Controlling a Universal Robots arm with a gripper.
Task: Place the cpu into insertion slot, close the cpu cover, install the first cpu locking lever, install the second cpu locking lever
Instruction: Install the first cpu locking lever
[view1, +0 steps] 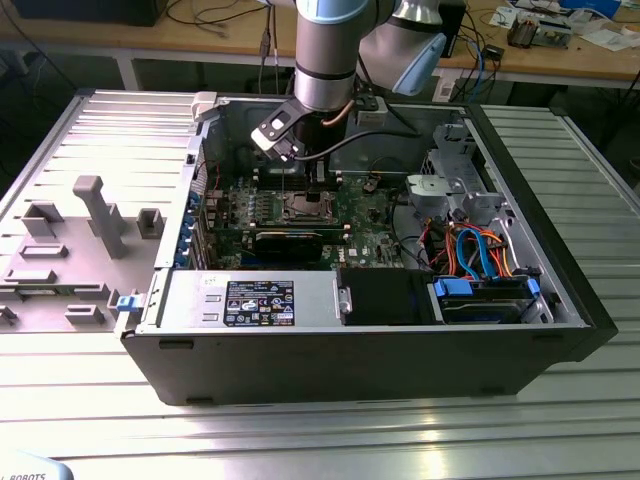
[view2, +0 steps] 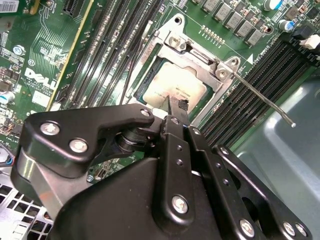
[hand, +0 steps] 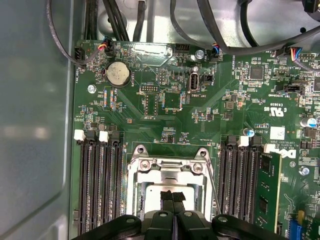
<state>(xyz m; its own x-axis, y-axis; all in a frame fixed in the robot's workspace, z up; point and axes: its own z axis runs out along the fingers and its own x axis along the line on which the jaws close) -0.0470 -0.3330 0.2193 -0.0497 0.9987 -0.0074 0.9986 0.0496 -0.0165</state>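
Already cpu (view2: 176, 85) seated in insertion slot (view2: 172, 44); gripper (view2: 180, 106) closed, empty, tips over cpu.

The exterior view is looking down from afar into the whole computer case (view1: 350, 365), while both wrist views are staring closely at its insertion slot (view2: 192, 52) (hand: 167, 167).

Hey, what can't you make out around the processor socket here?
- Second wrist view: the tool covers one side of the cpu and cpu cover.
- First wrist view: the tool and the picture's edge cut off most of the cpu.
- Exterior view: the insertion slot is too small to show whether it is locked shut.
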